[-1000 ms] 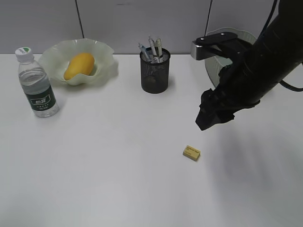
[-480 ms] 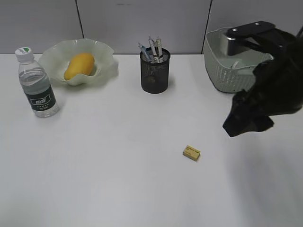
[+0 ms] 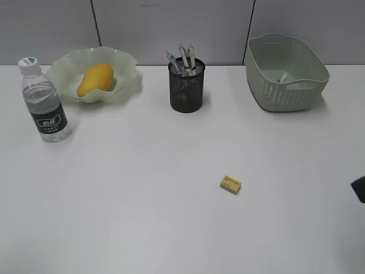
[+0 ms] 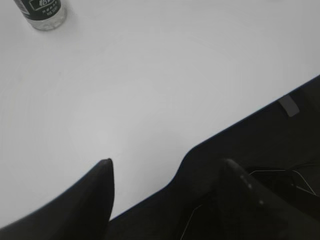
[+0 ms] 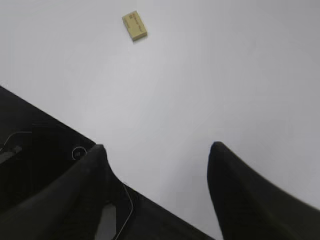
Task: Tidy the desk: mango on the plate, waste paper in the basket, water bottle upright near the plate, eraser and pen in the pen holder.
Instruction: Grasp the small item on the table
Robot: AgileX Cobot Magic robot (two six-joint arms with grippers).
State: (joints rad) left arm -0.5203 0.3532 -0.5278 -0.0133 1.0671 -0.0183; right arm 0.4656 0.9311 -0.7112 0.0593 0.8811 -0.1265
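Water bottle [image 3: 44, 100] label dark green, white print unreadable.

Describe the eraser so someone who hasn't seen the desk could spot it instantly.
Start from the white desk and find the black mesh pen holder at the back centre. Come toward the front edge and slightly right: the eraser lies alone on bare tabletop. It is the only small, flat, tan rectangular block, apart from everything else.

My right arm [image 3: 360, 189] was cut off at ext. view's edge; water bottle [image 4: 42, 10] cropped at left wrist view's top.
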